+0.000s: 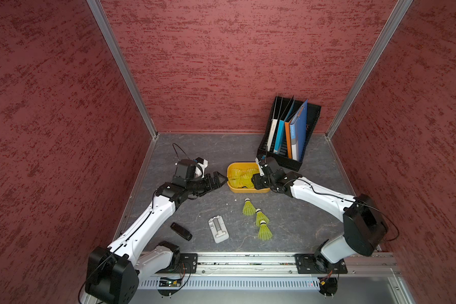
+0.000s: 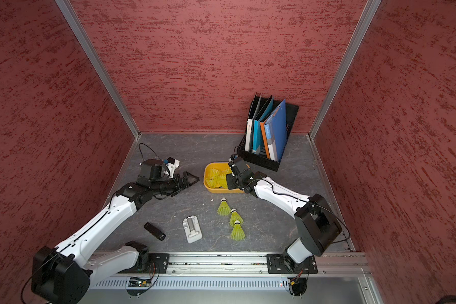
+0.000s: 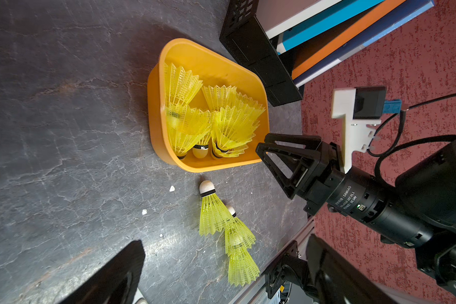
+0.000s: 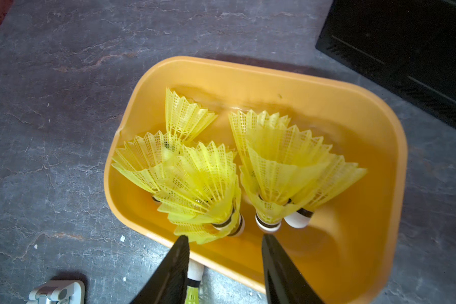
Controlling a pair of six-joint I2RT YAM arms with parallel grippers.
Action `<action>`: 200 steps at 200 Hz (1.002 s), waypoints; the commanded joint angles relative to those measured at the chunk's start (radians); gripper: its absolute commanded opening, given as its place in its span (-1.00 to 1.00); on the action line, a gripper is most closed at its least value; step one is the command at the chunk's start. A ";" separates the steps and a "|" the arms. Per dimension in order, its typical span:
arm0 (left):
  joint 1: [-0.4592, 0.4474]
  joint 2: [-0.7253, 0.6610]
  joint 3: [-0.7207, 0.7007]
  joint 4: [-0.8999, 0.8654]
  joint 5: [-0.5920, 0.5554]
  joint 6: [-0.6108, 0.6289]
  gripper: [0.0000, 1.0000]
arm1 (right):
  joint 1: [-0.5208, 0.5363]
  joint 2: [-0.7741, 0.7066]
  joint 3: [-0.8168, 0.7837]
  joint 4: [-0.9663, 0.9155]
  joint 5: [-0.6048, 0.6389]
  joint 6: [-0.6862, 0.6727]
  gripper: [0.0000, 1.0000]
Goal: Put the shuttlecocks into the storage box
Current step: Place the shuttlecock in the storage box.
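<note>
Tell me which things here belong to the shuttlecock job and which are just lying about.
Job in hand: storage box; shuttlecocks lying inside it; three loose shuttlecocks outside it.

Lying about: black file rack with folders; pale grey plastic part; small black device.

lab test cell with red walls (image 1: 248, 65), aluminium rail (image 1: 248, 259).

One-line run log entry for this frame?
right gripper: open, empty, over box | left gripper: open, empty, beside box | shuttlecocks: pile in box, three loose on table
</note>
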 commanded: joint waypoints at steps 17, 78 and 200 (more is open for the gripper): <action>-0.003 -0.016 0.009 -0.014 -0.009 0.017 0.99 | -0.016 -0.050 -0.017 -0.009 0.042 0.042 -0.02; -0.046 -0.021 0.018 -0.067 -0.043 0.044 0.99 | -0.020 -0.118 -0.030 -0.019 0.040 0.012 0.10; -0.161 0.005 0.081 -0.152 -0.142 0.373 1.00 | -0.020 -0.581 -0.206 -0.156 -0.086 -0.164 0.97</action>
